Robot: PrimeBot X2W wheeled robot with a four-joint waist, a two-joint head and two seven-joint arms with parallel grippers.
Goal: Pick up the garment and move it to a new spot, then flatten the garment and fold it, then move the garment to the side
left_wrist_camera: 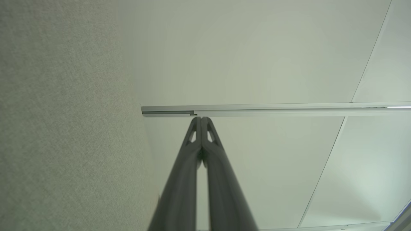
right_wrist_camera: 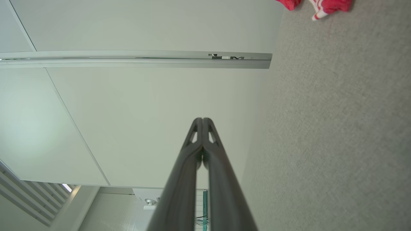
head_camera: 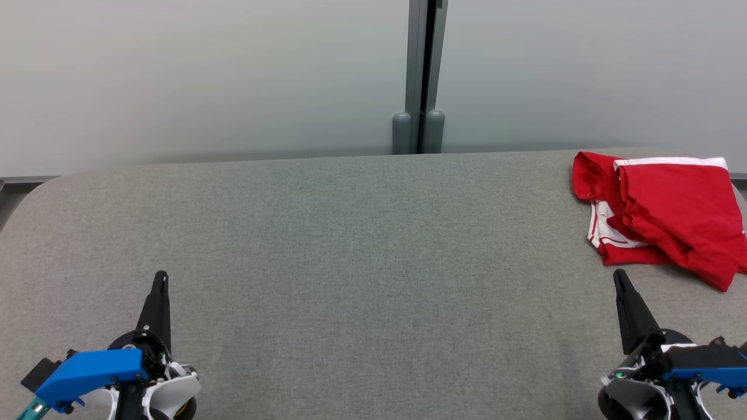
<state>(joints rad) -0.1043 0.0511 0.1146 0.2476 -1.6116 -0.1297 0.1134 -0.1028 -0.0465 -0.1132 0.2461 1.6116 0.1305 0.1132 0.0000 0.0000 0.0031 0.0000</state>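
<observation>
Head view: my left gripper (head_camera: pixel 161 276) sits at the lower left, its two dark fingers pressed together into a single point with nothing between them. In the left wrist view, the left gripper (left_wrist_camera: pixel 201 119) has its tips meeting and only a thin slit further down the fingers, and it is empty. My right gripper (head_camera: pixel 618 275) sits at the lower right, likewise pinched closed and holding nothing. In the right wrist view, the right gripper (right_wrist_camera: pixel 202 120) has its tips touching. A blue housing (head_camera: pixel 93 370) rides on the left wrist, and one like it sits on the right. Both grippers are well above the grey fabric-covered table (head_camera: pixel 350 245); neither one touches it. The red garment (head_camera: pixel 671 216) lies on the far right part of the table, close to the back edge. It is folded into a rough, uneven packet, with a white band along its top edge and white stripes at its left side. I cannot tell what kind of garment it is. Its near edge lies just beyond my right gripper's tip and a little to the right, near but apart. It is well apart from my left gripper. The right wrist view catches a scrap of the red garment (right_wrist_camera: pixel 324 6) at its top edge, resting on the table (right_wrist_camera: pixel 337 128). Behind the table stand pale wall panels (head_camera: pixel 204 76), joined by a grey metal post (head_camera: pixel 419 76).
</observation>
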